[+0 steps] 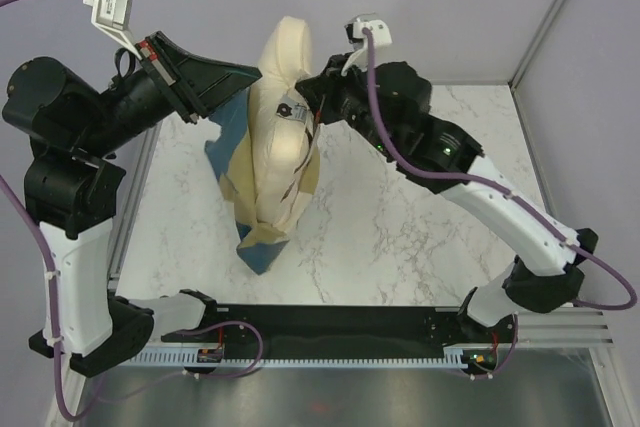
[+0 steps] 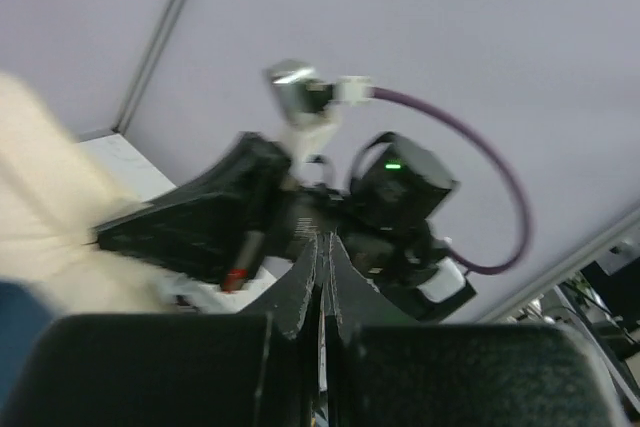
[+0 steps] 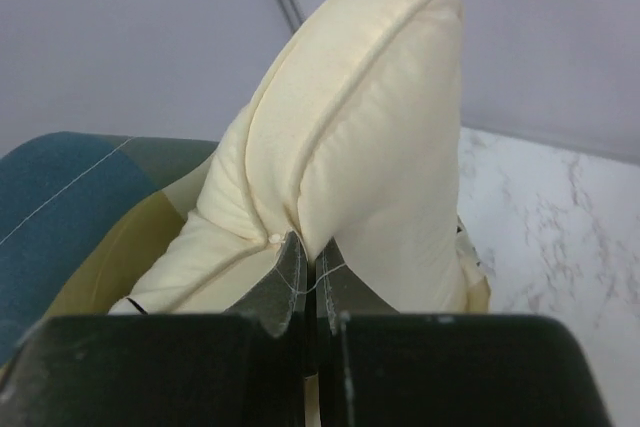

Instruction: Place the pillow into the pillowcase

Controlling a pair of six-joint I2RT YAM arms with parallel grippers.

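Observation:
The cream pillow stands on end in the middle of the table, its lower part inside the blue and tan checked pillowcase. My right gripper is at the pillow's right side. In the right wrist view it is shut, pinching a fold of the pillow, and the pillowcase shows at the left. My left gripper is near the pillow's upper left edge. The blurred left wrist view shows it shut with nothing plainly between its fingers, and the pillow at the left.
The white marbled table reaches out to the right and in front of the pillow. Grey walls close the back and sides. A black rail with both arm bases runs along the near edge.

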